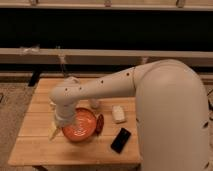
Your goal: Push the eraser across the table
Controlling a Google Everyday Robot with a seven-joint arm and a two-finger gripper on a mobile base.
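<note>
Eraser (121, 140) on table (35, 146), across orange bowl (80, 138) from end effector (54, 131), grip indiscernible.

The table (35, 144) is matt wood, the eraser (121, 140) smooth white, the hand (55, 129) by the bowl (84, 127) pale plastic.

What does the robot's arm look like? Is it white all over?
Mostly, yes. The arm is smooth and creamy white, built from fat rounded tubes with ball-like joints. A few small dark dots run along it, and no loose cables show. The gripper, at the left edge of the orange bowl over the table, looks pale yellowish.
</note>
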